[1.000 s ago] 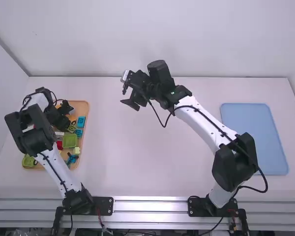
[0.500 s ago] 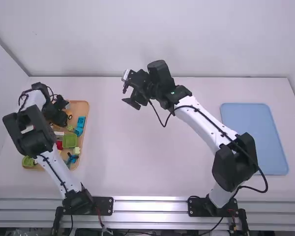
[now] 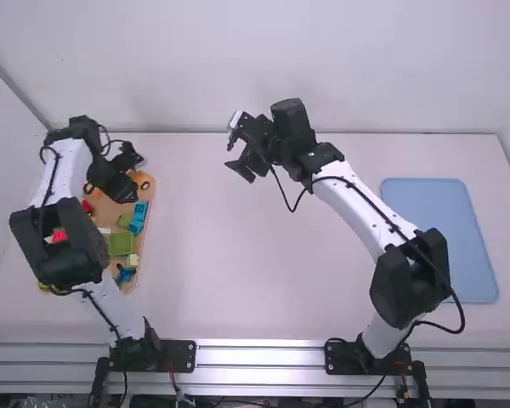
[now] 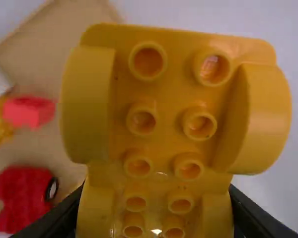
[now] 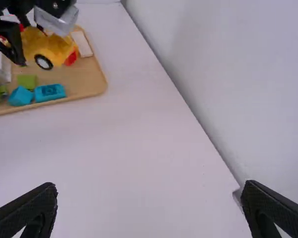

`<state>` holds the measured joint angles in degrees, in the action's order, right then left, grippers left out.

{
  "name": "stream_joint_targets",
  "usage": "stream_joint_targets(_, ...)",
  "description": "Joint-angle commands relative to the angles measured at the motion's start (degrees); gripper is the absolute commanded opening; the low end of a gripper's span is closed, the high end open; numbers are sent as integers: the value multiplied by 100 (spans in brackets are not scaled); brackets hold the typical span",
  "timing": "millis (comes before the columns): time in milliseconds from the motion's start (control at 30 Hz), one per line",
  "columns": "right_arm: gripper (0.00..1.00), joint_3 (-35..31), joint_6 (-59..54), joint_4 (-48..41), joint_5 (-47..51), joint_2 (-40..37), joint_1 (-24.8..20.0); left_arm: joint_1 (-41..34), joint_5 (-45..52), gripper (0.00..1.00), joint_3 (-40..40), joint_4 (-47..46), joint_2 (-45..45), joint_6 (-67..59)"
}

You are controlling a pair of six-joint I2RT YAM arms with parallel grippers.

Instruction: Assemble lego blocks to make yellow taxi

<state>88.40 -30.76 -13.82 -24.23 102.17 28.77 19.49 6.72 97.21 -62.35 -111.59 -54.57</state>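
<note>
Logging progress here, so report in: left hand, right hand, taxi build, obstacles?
Left hand gripping yellow taxi piece over wooden tray's far end. Right hand open, nothing gripped. Watch loose blue blocks on tray.

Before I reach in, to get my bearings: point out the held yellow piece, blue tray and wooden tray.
Yellow piece (image 4: 170, 99), left wrist view: its underside, between tubes.
Blue tray (image 3: 438, 234), high view: bare middle.
Wooden tray (image 5: 87, 79), right wrist view: bare floor.

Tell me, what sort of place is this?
It's probably a robot lab. A left robot arm and a right robot arm stand at a plain white table, where a light brown tray holds toy blocks.
</note>
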Motion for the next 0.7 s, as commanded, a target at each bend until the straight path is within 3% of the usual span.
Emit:
stream_joint_targets(0,98,-31,142,-127,-17,-387,-127,-612,122,24,-66,66,28,-181)
stream_joint_targets(200,99,-42,35,-817,-92,-872,-494,-2173,-662,22,-691,986,63,415)
stream_joint_targets(367,99,-393,44,-787,-380,-1276,-874,-3064,-302,23,-1248,1049,72,-243)
stream_joint_targets(467,99,-1121,101,-321,-612,-1827,-1215,-3685,-367,25,-1644,1307,72,-192)
stream_joint_targets(667,98,-2214,240,254,-726,-2625,-1462,-4627,-140,31,-2210,1943,68,-175)
